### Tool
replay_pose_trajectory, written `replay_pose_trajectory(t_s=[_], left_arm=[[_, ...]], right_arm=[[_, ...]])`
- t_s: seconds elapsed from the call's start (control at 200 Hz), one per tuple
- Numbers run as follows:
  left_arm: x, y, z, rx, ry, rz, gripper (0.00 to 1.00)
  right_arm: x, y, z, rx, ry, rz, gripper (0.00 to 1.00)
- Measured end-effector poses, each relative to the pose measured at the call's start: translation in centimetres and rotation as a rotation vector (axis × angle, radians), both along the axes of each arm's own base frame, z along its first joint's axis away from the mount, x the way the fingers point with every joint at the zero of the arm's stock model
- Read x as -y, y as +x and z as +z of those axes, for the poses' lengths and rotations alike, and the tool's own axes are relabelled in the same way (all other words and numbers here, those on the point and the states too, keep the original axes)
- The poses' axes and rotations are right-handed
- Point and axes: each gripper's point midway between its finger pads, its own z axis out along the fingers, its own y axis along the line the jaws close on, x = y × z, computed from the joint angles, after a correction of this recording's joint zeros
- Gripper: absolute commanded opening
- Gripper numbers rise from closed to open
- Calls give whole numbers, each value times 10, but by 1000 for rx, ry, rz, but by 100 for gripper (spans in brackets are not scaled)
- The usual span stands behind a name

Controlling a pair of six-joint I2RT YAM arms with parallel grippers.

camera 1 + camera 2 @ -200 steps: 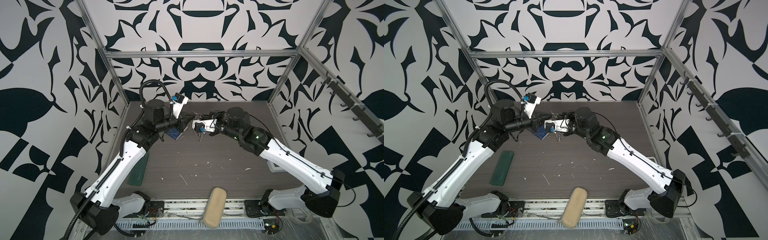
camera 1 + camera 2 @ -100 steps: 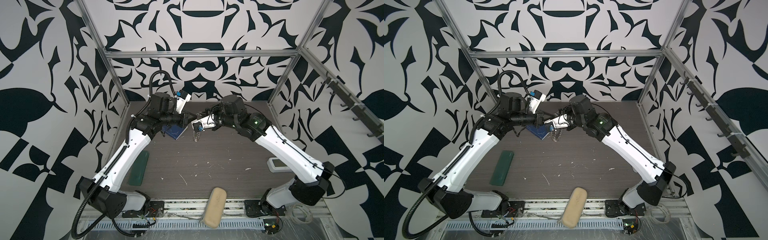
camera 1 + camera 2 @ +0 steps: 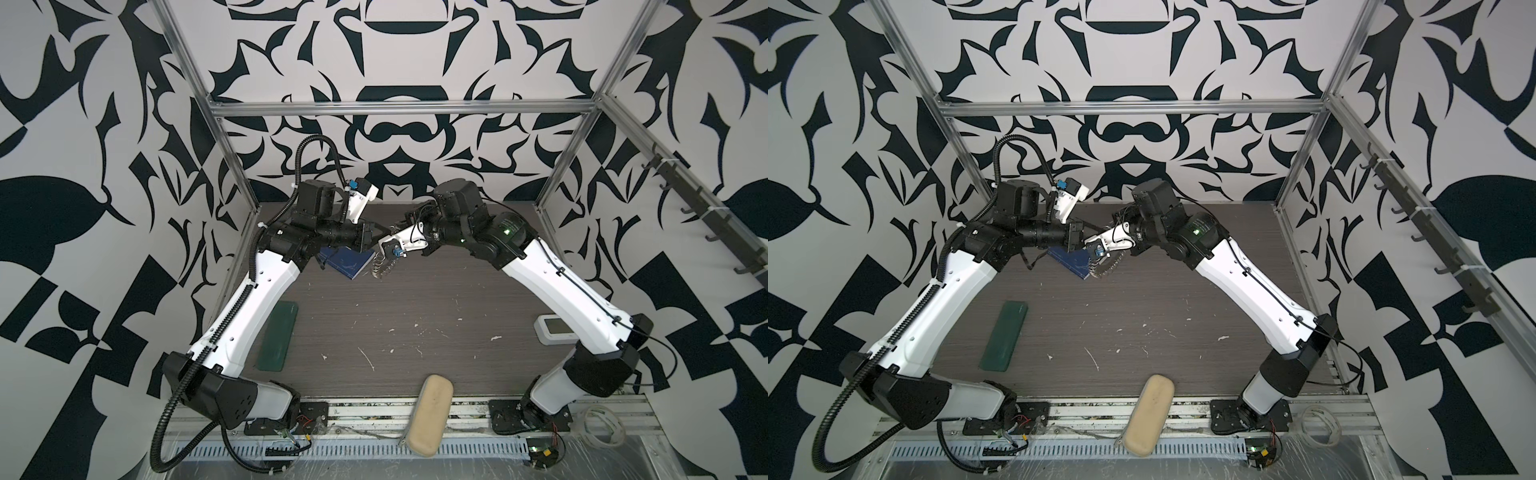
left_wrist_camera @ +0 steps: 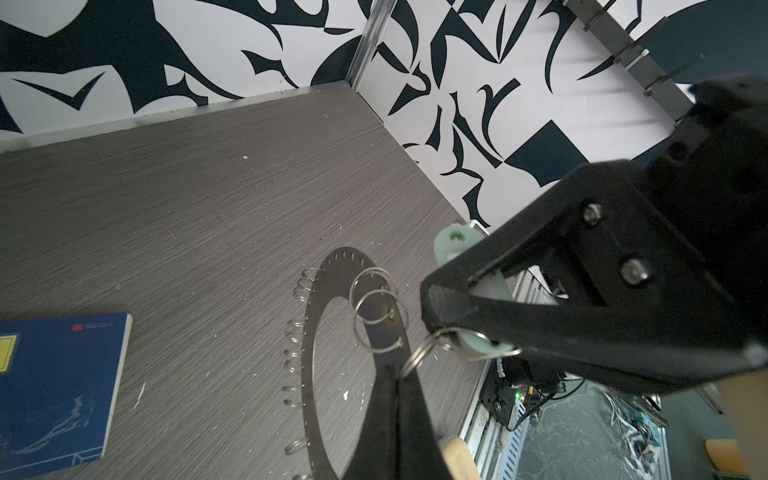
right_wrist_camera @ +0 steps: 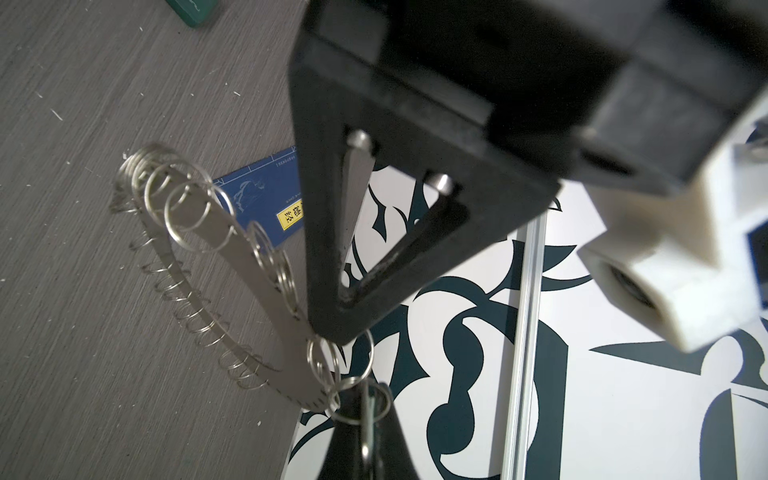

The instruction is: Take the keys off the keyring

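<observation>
L hand (image 4: 397, 386) is pinching the keyring (image 4: 340, 272) rim, holding it above the table (image 4: 208, 187); R hand (image 4: 432, 309) is clamping the keys (image 4: 455, 245) by the tag. This step is likely calling for a rigid keyring while the tag is sliding round its split ring (image 4: 417, 356); no yanking.

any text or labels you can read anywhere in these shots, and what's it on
"德经": black characters on the yellow label of the blue book, in the right wrist view; the rest of the label is hidden.
Fine white print beside that label, and the book's red tab in the left wrist view: too small to read.
Everything else: no legible text.
</observation>
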Motion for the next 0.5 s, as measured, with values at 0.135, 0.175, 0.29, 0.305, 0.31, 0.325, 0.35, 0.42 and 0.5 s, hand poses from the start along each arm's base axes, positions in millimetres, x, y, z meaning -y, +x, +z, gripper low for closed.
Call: replay_pose_trajectory(t_s=[0.135,0.175,0.29,0.305,0.31,0.325,0.35,0.42,0.5], left_arm=[[1,0,1,3,-5,1,0],[1,0,2,2,-6,1,0],[2,0,3,5,-10,1,0],[2,1,3,5,-11,1,0],[2,1,3,6,-11,1,0],[2,1,4,6,-13,0,0],[2,1,4,9,-16,-1,0],[3,1,7,13,-25,-5,0],[5,0,9,18,-36,-12,0]], right_arm=[[-1,3,1,-14,9,-5,0],[-2,4,1,-18,12,-5,0],[-2,6,1,-36,29,-2,0],[-2,6,2,-38,33,-2,0],[-2,6,2,-39,33,-2,0],[-2,6,2,-41,37,-1,0],[-2,7,3,-44,41,-2,0],[-2,9,4,-52,52,-3,0],[-1,12,7,-77,87,-1,0]])
